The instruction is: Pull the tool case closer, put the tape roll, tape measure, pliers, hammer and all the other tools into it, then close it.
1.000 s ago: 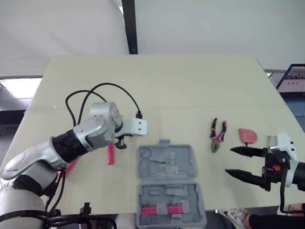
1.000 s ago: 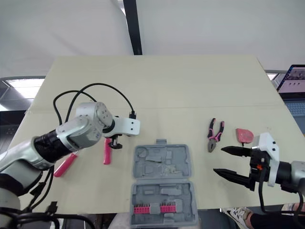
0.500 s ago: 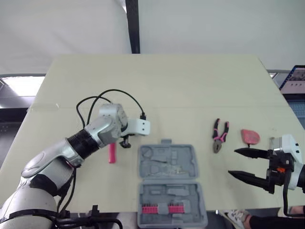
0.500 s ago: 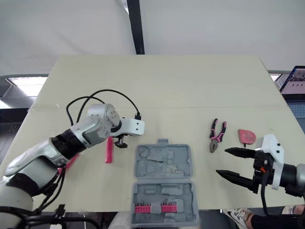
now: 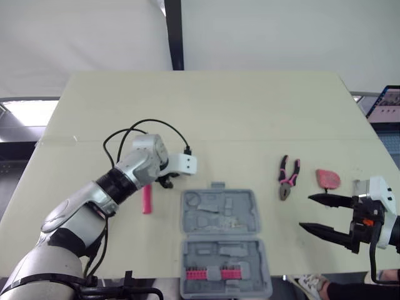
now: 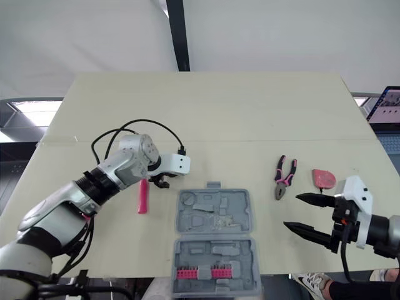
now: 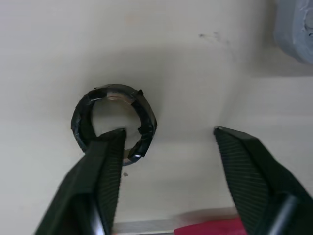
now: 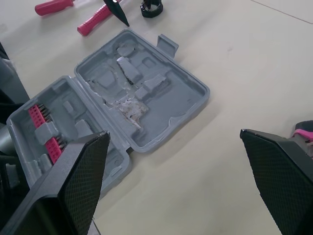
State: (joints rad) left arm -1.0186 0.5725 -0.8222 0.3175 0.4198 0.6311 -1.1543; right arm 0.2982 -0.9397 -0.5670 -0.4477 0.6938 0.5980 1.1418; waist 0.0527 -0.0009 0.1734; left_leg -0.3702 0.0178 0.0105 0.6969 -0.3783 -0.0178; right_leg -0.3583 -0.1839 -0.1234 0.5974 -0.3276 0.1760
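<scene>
The grey tool case lies open near the table's front edge, with a row of pink bits in its near half. Just left of its far corner my left gripper hangs open over the black tape roll; one fingertip overlaps the roll's rim. A pink-handled hammer lies beside that arm. To the right of the case lie the pliers and the pink tape measure. My right gripper stands open at the right front, with nothing between its fingers.
A pink screwdriver lies beyond the hammer in the right wrist view. A laptop stands off the table's right edge. A black cable loops above my left arm. The far half of the table is bare.
The head camera has shifted a little. My left forearm has swung nearer the table's middle, and the gripper has stayed over the tape roll. The right gripper has held still.
</scene>
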